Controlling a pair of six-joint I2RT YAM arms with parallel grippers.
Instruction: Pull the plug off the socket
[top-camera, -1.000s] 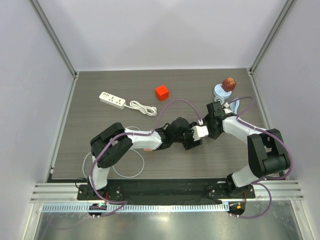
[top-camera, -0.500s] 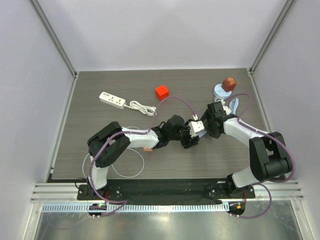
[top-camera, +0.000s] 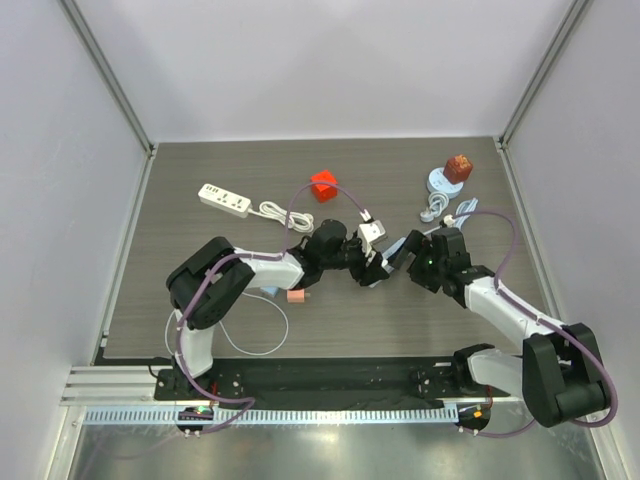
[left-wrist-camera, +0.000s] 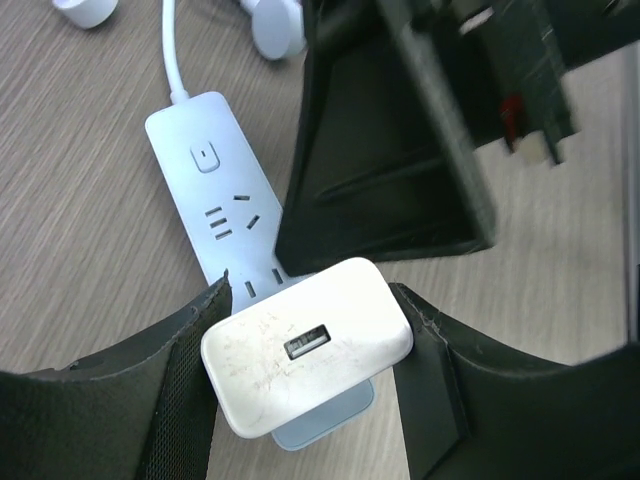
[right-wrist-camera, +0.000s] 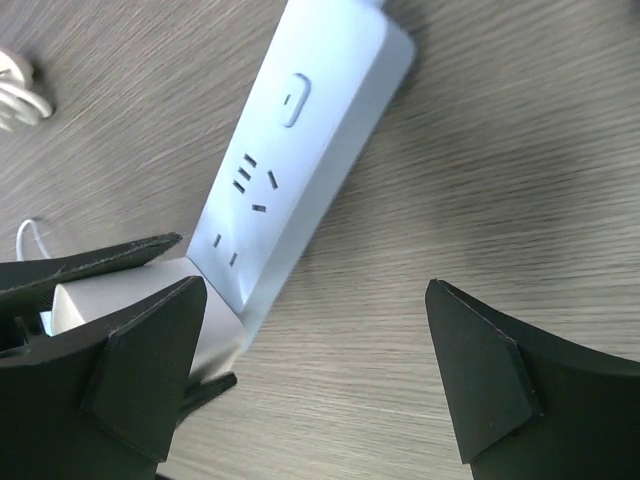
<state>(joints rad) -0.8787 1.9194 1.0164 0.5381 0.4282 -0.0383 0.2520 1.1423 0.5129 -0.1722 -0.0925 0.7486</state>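
The white plug (left-wrist-camera: 305, 355) is clamped from both sides by the left fingers (left-wrist-camera: 140, 400), near the middle of the counter (top-camera: 180, 235). It is set against the end of the pale socket strip (left-wrist-camera: 225, 210), which is seen running from under it toward 11 o'clock in the left wrist view; whether the pins are seated cannot be told. The right fingers (right-wrist-camera: 480, 380) are spread wide apart at about 4 o'clock from the plug in the top view, and nothing is gripped by them; the strip is seen between them, untouched. A second power strip (top-camera: 222, 198) with a white cord (top-camera: 283, 214) is laid at 10 o'clock from the plug. A red cube (top-camera: 323, 186) is placed at 11 o'clock, and a blue disc (top-camera: 437, 182) topped by a brown object (top-camera: 458, 166) at 2 o'clock.
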